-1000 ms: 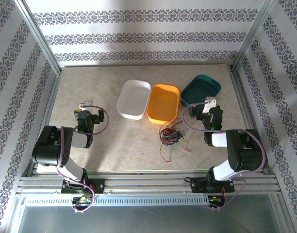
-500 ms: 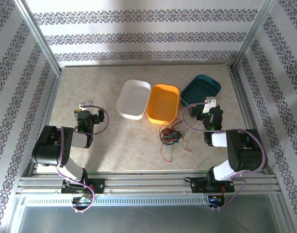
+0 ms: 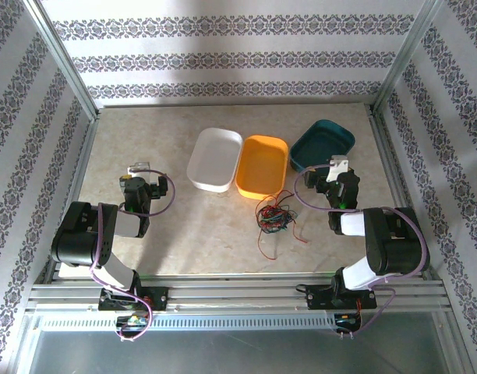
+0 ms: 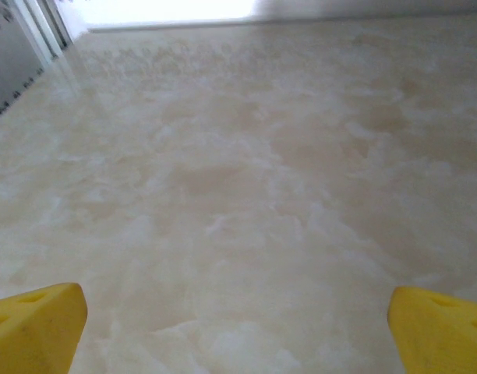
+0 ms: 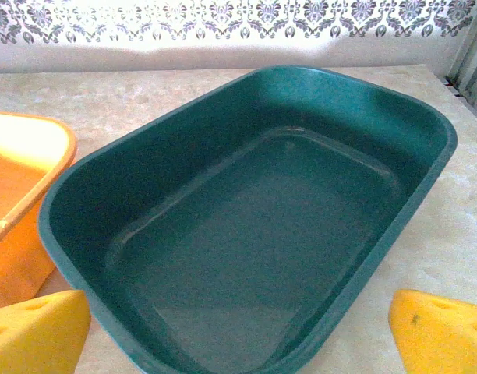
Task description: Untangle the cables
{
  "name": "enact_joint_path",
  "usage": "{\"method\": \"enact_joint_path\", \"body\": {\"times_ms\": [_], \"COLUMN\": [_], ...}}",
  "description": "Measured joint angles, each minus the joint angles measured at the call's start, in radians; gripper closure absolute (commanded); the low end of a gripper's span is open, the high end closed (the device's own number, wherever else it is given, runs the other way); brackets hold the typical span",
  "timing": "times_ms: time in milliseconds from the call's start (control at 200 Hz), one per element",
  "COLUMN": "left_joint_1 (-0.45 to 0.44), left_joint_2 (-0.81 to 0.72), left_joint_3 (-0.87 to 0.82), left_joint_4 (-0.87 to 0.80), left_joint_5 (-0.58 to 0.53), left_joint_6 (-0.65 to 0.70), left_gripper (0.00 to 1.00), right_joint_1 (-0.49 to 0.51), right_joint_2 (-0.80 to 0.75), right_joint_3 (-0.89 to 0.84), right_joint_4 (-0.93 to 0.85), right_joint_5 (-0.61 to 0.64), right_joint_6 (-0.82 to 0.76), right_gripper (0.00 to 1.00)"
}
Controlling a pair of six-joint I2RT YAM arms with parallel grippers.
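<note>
The cables (image 3: pixel 273 216) lie in one small knot of red, green and dark strands on the table (image 4: pixel 238 195), just in front of the near end of the orange tray (image 3: pixel 262 165). The right gripper (image 3: pixel 333 173) is the nearer of the two. Its jaws point away from the knot, toward the teal tray (image 5: pixel 223 101), so the cables sit behind the jaws and off to their left, near but not touching. From the left gripper (image 3: pixel 139 173) the knot lies well apart, far out to the right of its jaws and slightly back toward the bases, with the white tray (image 3: pixel 215 160) ahead of them and to the right. The clump itself is roughly round, with no clear long axis. Two loose red ends run out of it on the side toward the bases, one almost straight back and one slanting toward the right arm, and these look like the easiest strands to pinch. Both sets of jaws stand wide apart and grip nothing: the left fingertips (image 4: pixel 36 323) frame bare table, and the right fingertips (image 5: pixel 36 331) frame the empty teal tray. By this judgement the right arm would have to turn back and leftward to reach the cables. No brand, label or readable writing appears on the trays, cables or grippers
</note>
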Motion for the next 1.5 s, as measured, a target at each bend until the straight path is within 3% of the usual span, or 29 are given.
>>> {"method": "enact_joint_path", "body": {"times_ms": [160,320,390,440,520,655,775,929,1059,1354,1499], "left_joint_1": [-0.006,-0.043,-0.119,-0.200,-0.346,-0.548,-0.645,-0.691,-0.714,-0.753,-0.801], "left_joint_2": [-0.138,-0.249,-0.256,-0.249,-0.211,-0.086,0.018,0.073,0.111,0.220,0.270], "left_joint_3": [0.135,0.250,0.289,0.310,0.350,0.451,0.537,0.573,0.612,0.669,0.709], "left_joint_4": [-0.207,-0.372,-0.431,-0.475,-0.535,-0.601,-0.639,-0.692,-0.752,-0.786,-0.811], "left_joint_5": [-0.051,-0.106,-0.114,-0.105,-0.059,0.103,0.265,0.410,0.458,0.494,0.460], "left_joint_6": [-0.007,-0.074,-0.087,-0.095,-0.114,-0.133,-0.133,-0.113,-0.065,-0.014,0.036], "left_gripper": [0.01,0.01,0.00,0.06,0.05,0.01,0.00,0.00,0.00,0.05,0.06], "right_joint_1": [0.000,0.008,0.035,0.074,0.153,0.261,0.325,0.366,0.367,0.323,0.271], "right_joint_2": [-0.041,-0.277,-0.378,-0.436,-0.486,-0.480,-0.433,-0.394,-0.394,-0.405,-0.404], "right_joint_3": [0.002,0.133,0.204,0.244,0.299,0.335,0.340,0.349,0.349,0.298,0.262], "right_joint_4": [-0.061,-0.446,-0.574,-0.659,-0.805,-1.028,-1.188,-1.323,-1.395,-1.446,-1.450], "right_joint_5": [-0.003,0.076,0.125,0.145,0.153,0.063,-0.051,-0.160,-0.194,-0.220,-0.233], "right_joint_6": [0.009,0.101,0.152,0.175,0.218,0.284,0.326,0.367,0.413,0.492,0.509], "right_gripper": [0.24,0.37,0.36,0.35,0.34,0.36,0.38,0.40,0.44,0.64,0.65]}}
